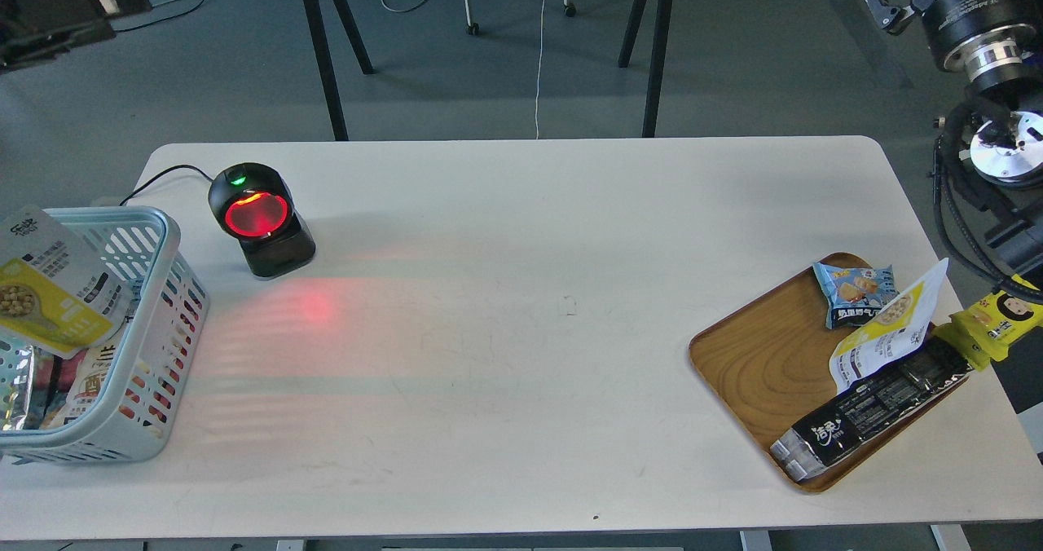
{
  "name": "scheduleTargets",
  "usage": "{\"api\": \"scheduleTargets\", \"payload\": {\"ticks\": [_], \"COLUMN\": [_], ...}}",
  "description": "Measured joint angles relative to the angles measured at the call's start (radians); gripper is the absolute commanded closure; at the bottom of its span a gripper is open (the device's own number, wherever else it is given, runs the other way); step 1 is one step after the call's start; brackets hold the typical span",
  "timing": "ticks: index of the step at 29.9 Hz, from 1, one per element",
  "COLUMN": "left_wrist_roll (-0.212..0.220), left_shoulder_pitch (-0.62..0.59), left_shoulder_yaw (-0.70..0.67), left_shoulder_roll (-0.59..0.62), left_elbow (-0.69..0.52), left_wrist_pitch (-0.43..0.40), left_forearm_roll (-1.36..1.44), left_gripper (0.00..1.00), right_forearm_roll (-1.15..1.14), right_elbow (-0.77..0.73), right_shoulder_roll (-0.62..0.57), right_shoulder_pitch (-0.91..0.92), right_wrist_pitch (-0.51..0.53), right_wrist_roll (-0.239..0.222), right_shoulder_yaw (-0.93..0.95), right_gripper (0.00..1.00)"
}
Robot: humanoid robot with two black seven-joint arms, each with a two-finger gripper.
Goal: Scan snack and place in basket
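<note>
1. Since the snack (45,290) lies tilted on top of the other packs at the basket's (155,388) far-left rim, not down inside, it could slide off over the edge if anything bumps the basket.
2. Scanner (259,217) glows red just beside the basket, so a low swing could knock it.
3. Right end effector (888,1) is up at the far right corner, well apart from the snack across the whole desk (505,355). Looks released, holding nothing.
4. Left end effector is in view at the top-left corner.
</note>
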Motion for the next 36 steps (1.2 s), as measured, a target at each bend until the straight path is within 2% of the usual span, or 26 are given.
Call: {"api": "scheduleTargets", "payload": {"ticks": [2, 7, 16, 22, 26, 32, 36], "left_wrist_roll": [0.003, 0.047, 0.055, 0.056, 0.065, 0.139, 0.147], "left_shoulder_pitch": [0.0, 0.0, 0.003, 0.011, 0.029, 0.071, 0.081], "left_shoulder_yaw": [-0.022, -0.106, -0.252, -0.367, -0.377, -0.379, -0.376], "left_shoulder_roll": [-0.078, -0.275, -0.583, -0.733, -0.779, -0.816, -0.833], "left_elbow": [0.054, 0.223, 0.53, 0.7, 0.744, 0.751, 0.753], "left_wrist_pitch": [-0.015, -0.021, -0.021, -0.021, -0.021, -0.021, -0.021], "left_forearm_roll": [-0.11, -0.407, -0.61, -0.772, -0.89, -0.998, -1.014], "left_gripper": [0.01, 0.01, 0.01, 0.01, 0.01, 0.01, 0.01], "right_forearm_roll": [0.0, 0.001, 0.002, 0.009, 0.012, 0.013, 0.014], "right_elbow": [0.013, 0.044, 0.04, 0.035, 0.033, 0.031, 0.032], "right_shoulder_roll": [0.005, 0.007, 0.007, 0.051, 0.074, 0.1, 0.116], "right_shoulder_pitch": [0.012, 0.025, 0.022, -0.015, -0.037, -0.071, -0.103], "right_wrist_pitch": [-0.014, -0.024, -0.021, -0.001, 0.002, 0.005, 0.006], "right_wrist_roll": [0.0, -0.009, -0.118, -0.14, -0.151, -0.154, -0.148], "right_shoulder_yaw": [0.011, 0.05, 0.146, 0.189, 0.205, 0.216, 0.229], "right_gripper": [0.03, 0.04, 0.02, 0.02, 0.02, 0.01, 0.01]}}
